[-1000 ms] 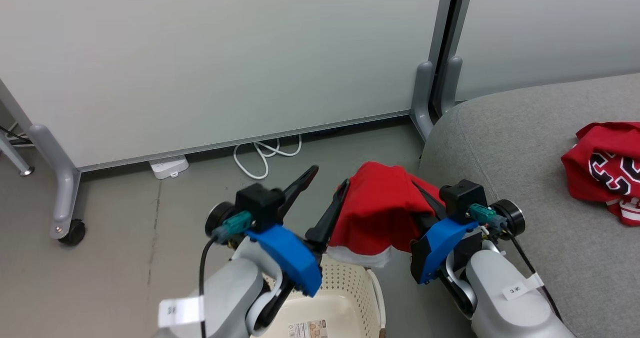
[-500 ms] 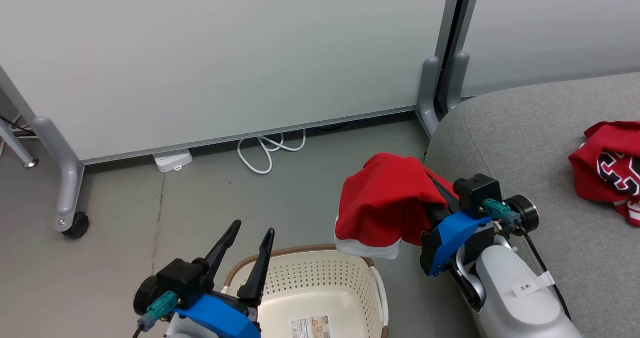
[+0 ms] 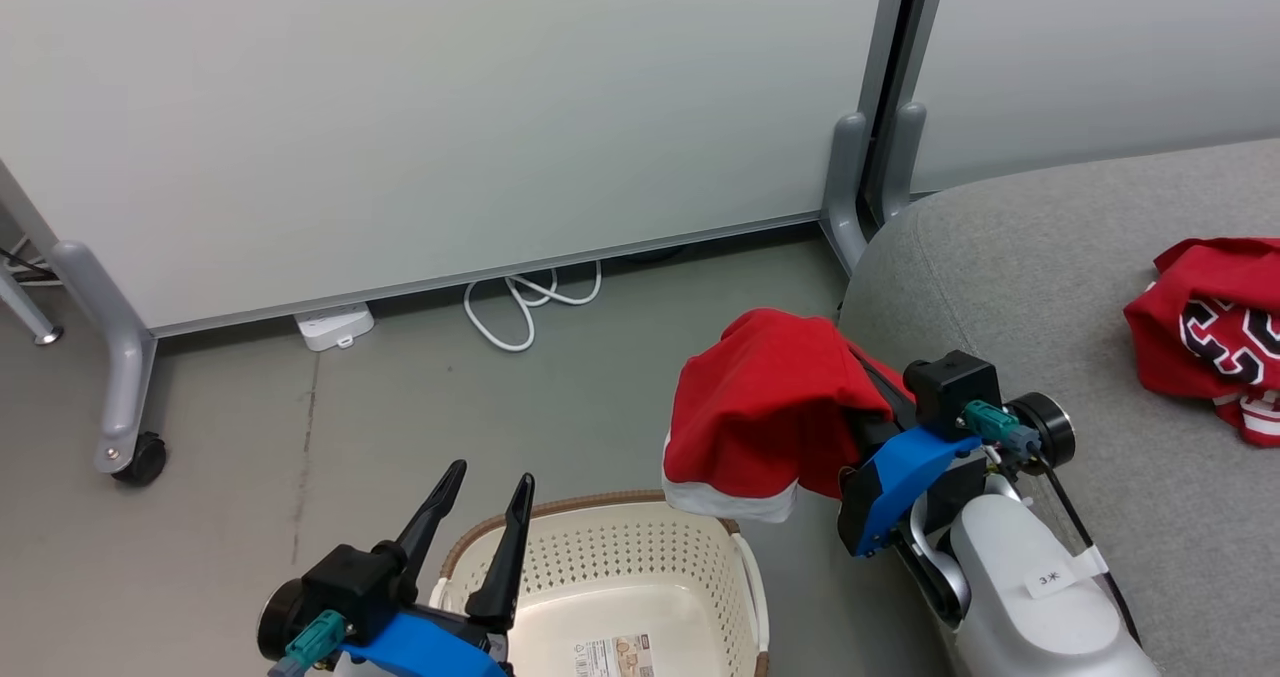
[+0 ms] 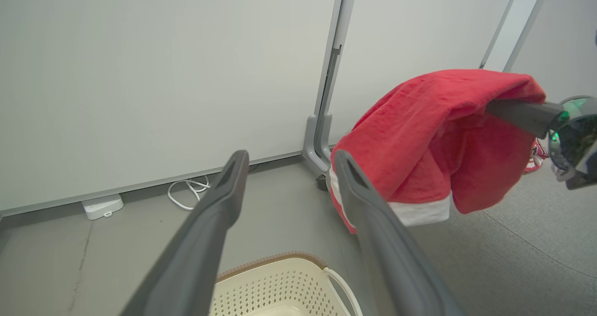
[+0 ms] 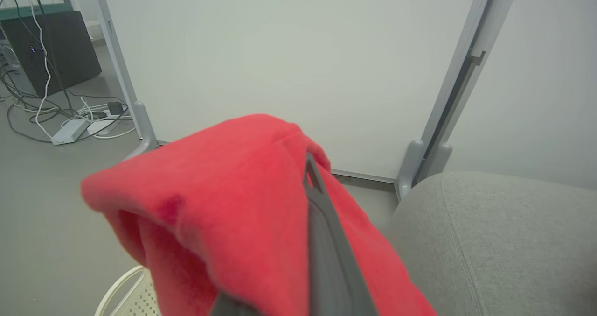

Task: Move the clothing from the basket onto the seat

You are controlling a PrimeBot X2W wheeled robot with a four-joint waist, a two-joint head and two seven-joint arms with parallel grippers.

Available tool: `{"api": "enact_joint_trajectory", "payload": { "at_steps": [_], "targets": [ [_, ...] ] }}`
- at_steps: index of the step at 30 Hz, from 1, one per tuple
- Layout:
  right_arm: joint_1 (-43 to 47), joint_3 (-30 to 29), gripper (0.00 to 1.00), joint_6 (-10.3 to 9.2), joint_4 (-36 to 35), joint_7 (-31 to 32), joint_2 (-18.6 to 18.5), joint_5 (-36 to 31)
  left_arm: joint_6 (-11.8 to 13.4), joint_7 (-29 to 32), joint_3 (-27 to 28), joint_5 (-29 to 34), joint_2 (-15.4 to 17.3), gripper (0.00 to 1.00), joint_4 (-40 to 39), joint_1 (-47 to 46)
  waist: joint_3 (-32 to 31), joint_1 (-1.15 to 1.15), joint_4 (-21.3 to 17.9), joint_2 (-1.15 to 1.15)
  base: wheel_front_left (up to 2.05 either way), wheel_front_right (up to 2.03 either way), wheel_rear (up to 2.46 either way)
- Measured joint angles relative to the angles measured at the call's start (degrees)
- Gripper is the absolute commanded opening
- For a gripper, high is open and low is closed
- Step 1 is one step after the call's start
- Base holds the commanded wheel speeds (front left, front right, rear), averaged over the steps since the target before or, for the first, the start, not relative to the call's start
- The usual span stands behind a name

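A plain red garment (image 3: 765, 407) with a white hem hangs in the air over the floor between the basket and the seat. My right gripper (image 5: 308, 166) is shut on it, and the cloth drapes over its fingers. The cream basket (image 3: 600, 505) with a brown rim stands on the floor below, and the part of its inside that shows holds only a label. My left gripper (image 3: 491, 473) is open over the basket's near left rim, with nothing between its fingers. On the grey seat (image 3: 1020, 287) at the right lies a red garment with lettering (image 3: 1210, 332).
White partition panels stand behind on grey feet, one foot with a castor (image 3: 125, 397) and a grey double post (image 3: 865, 187) beside the seat's corner. A white power strip (image 3: 335, 327) and a looped cable (image 3: 520, 302) lie on the floor by the panel.
My left gripper has drawn back from beside the hanging red garment, down and to the left over the basket, staying open. The right gripper keeps its hold and has barely moved.
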Motion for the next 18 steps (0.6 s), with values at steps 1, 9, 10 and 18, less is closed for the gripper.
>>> {"api": "enact_joint_trajectory", "payload": {
  "at_steps": [1, 9, 10, 18],
  "targets": [
    [0.01, 0.15, 0.00, 0.00, -0.09, 0.00, 0.01, 0.09, 0.00, 0.00, 0.18, 0.21, -0.05, 1.00, -0.03, 0.08, 0.01, 0.00, -0.29, 0.00, 0.00, 0.00, 0.00],
    [0.00, 0.55, 0.00, 0.00, -0.59, 0.11, 0.01, 0.36, -0.09, 0.00, 0.53, 0.73, -0.29, 1.00, -1.31, 0.44, 0.41, 0.00, -4.89, 0.00, 0.00, 0.00, 0.00],
    [0.01, 0.56, 0.00, 0.00, -0.62, 0.11, 0.00, 0.37, -0.09, 0.00, 0.41, 0.71, -0.31, 1.00, -1.42, 0.46, 0.48, 0.00, -5.71, 0.00, 0.00, 0.00, 0.00],
    [0.71, 0.71, 0.00, 0.00, -1.02, 0.19, -0.01, 0.76, -0.09, -0.01, -0.57, 0.67, -0.13, 1.00, -2.34, 0.18, 1.25, 0.00, -13.38, 0.00, 0.00, 0.00, 0.00]
  ]
}}
